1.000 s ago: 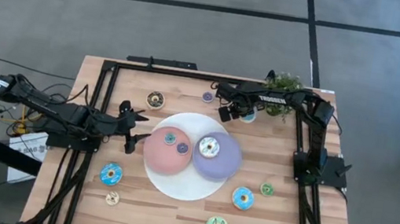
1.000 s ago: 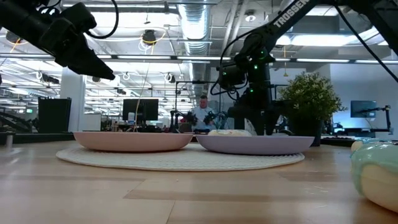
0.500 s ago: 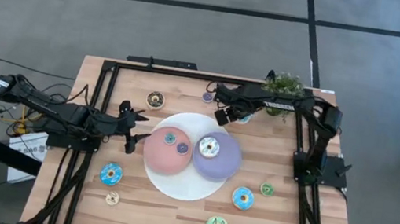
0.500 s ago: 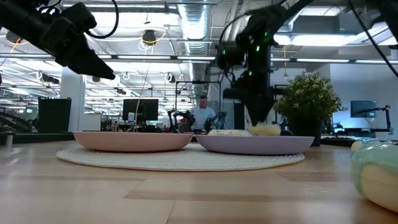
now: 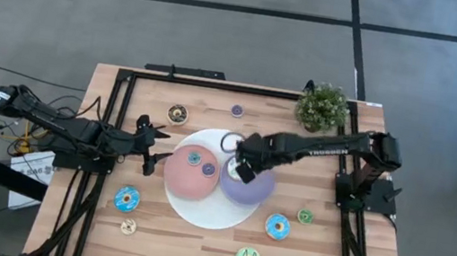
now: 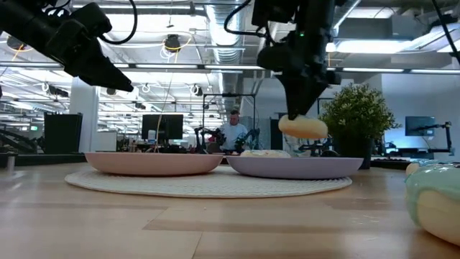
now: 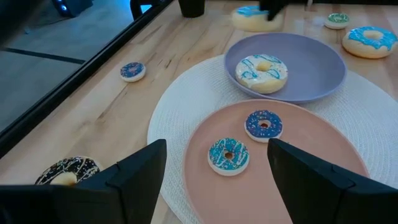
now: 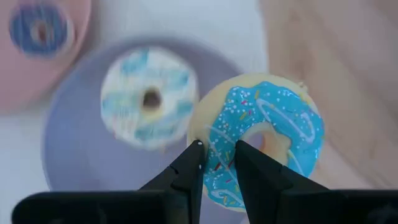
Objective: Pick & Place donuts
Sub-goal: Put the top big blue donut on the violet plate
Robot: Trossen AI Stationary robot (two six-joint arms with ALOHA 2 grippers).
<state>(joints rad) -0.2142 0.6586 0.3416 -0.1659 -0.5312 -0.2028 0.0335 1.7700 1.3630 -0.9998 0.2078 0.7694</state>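
Now right fingers [image 8: 214, 163] clenched on blue-iced donut [image 8: 261, 137], above purple plate [image 8: 68, 162]; left fingers [image 7: 211, 168] spread, empty.

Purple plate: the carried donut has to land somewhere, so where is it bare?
The round purple plate is bare beside the white-iced donut, which fills its side nearest the round pink plate. The right gripper holds the blue-iced donut above it.
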